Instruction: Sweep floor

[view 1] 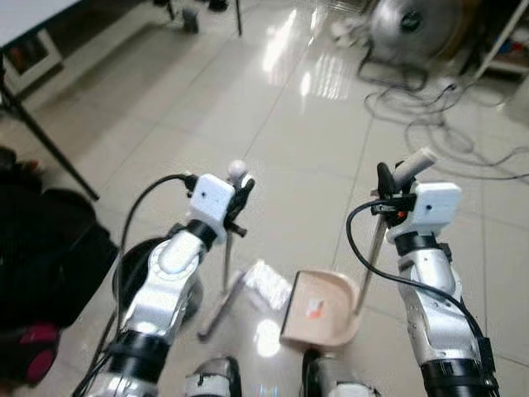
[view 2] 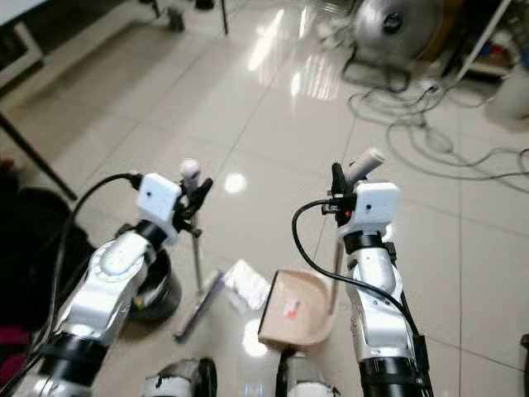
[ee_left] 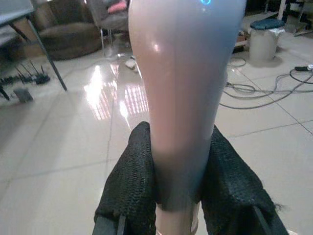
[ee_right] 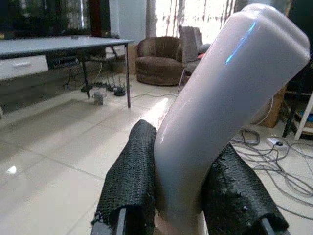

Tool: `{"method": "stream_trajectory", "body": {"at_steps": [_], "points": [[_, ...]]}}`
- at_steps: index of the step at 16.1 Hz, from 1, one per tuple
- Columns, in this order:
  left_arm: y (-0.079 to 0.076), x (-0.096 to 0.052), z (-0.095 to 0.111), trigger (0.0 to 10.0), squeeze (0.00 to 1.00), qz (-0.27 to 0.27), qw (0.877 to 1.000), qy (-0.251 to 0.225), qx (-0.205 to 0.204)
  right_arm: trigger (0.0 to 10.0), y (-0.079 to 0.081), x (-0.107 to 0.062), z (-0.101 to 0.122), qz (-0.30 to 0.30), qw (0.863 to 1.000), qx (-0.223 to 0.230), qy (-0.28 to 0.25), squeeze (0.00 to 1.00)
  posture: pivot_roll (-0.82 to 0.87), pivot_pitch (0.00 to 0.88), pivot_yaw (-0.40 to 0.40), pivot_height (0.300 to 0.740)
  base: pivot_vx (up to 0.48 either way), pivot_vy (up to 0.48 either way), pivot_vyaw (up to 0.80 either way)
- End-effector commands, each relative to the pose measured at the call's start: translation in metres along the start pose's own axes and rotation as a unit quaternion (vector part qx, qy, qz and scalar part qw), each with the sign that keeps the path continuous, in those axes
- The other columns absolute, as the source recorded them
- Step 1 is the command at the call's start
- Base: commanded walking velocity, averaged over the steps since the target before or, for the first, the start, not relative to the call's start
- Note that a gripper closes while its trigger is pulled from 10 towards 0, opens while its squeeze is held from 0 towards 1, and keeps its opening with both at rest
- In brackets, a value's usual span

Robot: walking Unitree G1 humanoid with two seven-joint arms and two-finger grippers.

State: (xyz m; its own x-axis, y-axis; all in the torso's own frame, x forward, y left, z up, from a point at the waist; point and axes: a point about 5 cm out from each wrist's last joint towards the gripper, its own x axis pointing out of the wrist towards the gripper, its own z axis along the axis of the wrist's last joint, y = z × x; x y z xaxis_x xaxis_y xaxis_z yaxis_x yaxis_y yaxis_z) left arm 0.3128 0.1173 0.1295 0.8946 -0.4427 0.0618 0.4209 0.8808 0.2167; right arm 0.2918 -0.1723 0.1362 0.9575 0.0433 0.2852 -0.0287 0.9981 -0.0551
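Note:
My left gripper (view 1: 240, 192) is shut on the top of a pale broom handle (ee_left: 183, 88). The handle runs down to the broom head (view 1: 220, 308), which rests on the tiled floor in front of my feet. A crumpled white scrap (view 1: 267, 284) lies on the floor between the broom head and a beige dustpan (view 1: 319, 310). The dustpan sits on the floor with its long upright handle (ee_right: 215, 107) bent at the top. My right gripper (view 1: 390, 187) is shut on that handle just below the bend.
A black bag (view 1: 41, 248) and a dark round container (view 2: 157, 288) sit at my left. A table leg (view 1: 45, 145) slants further left. A fan (view 1: 413, 25) and loose cables (view 1: 430, 112) lie ahead on the right. Glossy open tiles (view 1: 273, 124) stretch ahead.

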Motion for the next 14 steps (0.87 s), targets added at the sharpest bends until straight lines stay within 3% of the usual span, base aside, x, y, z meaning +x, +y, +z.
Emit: {"method": "stream_trajectory", "body": {"at_steps": [1, 7, 11, 14], "points": [[0.001, 0.009, 0.007, 10.0, 0.00, 0.009, 1.000, -0.022, 0.013, 10.0, 0.000, 0.007, 0.006, 0.004, 0.999, -0.009, -0.032, 0.00, 0.09, 0.325, 0.045, 0.740, 0.000, 0.000, 0.00], [0.005, 0.029, 0.010, 10.0, 0.00, 0.050, 0.996, -0.055, 0.049, 10.0, 0.019, 0.020, -0.001, 0.062, 0.995, -0.044, -0.060, 0.00, 0.09, 0.401, 0.056, 0.740, 0.000, 0.000, 0.00], [-0.015, 0.040, 0.004, 10.0, 0.00, 0.020, 0.998, -0.047, 0.039, 10.0, 0.036, 0.019, -0.014, 0.085, 0.994, -0.042, -0.045, 0.00, 0.09, 0.420, 0.059, 0.740, 0.000, 0.000, 0.00], [-0.033, 0.053, 0.000, 10.0, 0.00, 0.009, 0.999, -0.038, 0.037, 10.0, 0.062, 0.020, -0.022, 0.110, 0.993, -0.027, -0.040, 0.00, 0.08, 0.421, 0.072, 0.740, 0.000, 0.000, 0.00]]}}
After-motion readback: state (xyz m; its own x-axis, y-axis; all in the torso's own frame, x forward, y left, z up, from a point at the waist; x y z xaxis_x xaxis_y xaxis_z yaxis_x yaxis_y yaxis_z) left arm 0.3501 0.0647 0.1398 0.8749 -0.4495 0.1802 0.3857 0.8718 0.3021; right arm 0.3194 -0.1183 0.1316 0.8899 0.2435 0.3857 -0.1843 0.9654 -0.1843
